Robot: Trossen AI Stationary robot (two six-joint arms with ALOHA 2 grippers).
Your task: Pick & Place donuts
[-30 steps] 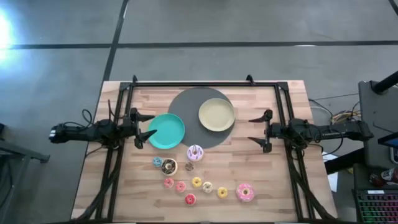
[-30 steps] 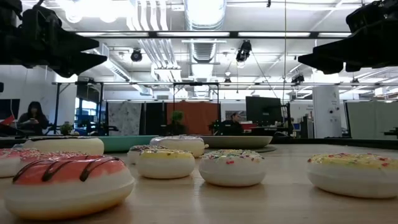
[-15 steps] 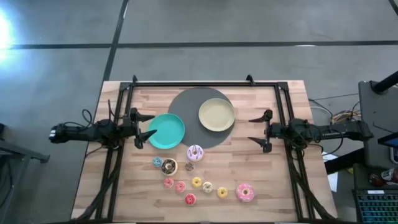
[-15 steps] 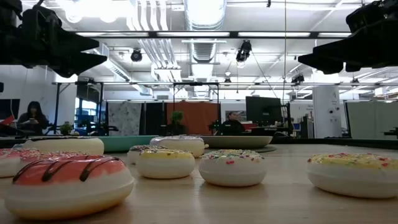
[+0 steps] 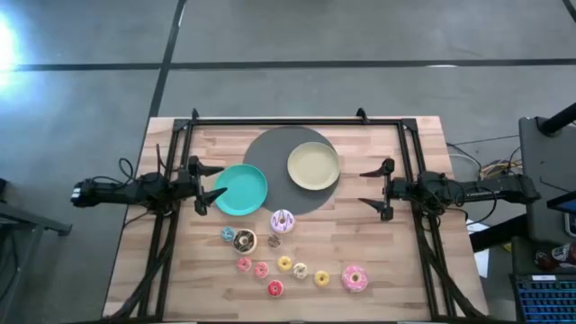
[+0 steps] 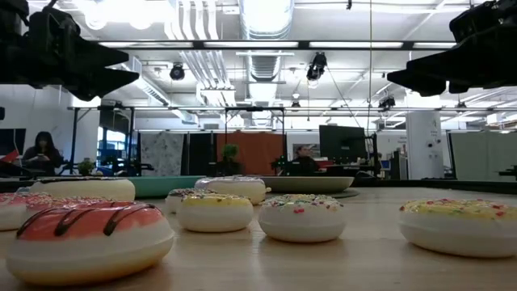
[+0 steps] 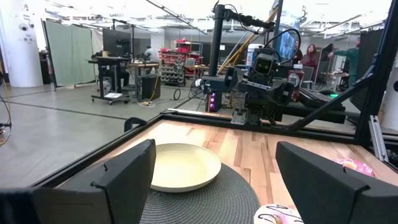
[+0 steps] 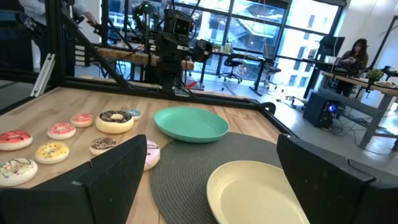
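Donuts [image 5: 274, 254] are spread over the near half of the wooden surface [image 5: 378, 261].
Both jaws are held wide open and empty: left gripper [image 5: 212, 183] beside the teal plate [image 5: 241, 190], right gripper [image 5: 372, 189] opposite; a workshop is seen behind.
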